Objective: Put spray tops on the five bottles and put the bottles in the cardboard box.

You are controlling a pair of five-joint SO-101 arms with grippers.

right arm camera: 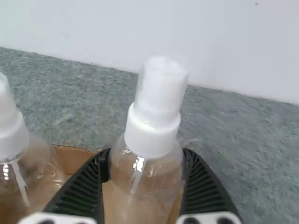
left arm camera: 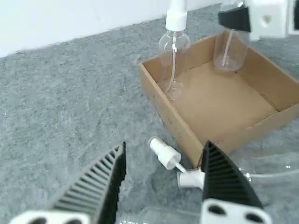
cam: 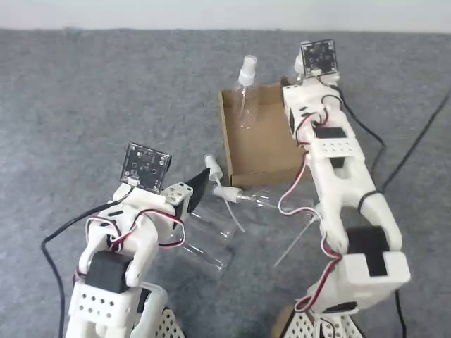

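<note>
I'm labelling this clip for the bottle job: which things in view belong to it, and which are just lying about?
Job: cardboard box; capped bottle standing in it; second bottle in the right gripper; loose spray top; lying bottles.
Just there: grey carpet; black cable.

I'm working at what looks like a robotics lab bench: grey felt-like mat [cam: 106, 91], bare white wall [right arm camera: 210, 37], white plastic arms [cam: 352, 190] with exposed wiring [cam: 303, 125], bare circuit-board cameras [cam: 147, 167] and loose black cables [cam: 416, 144].
</note>
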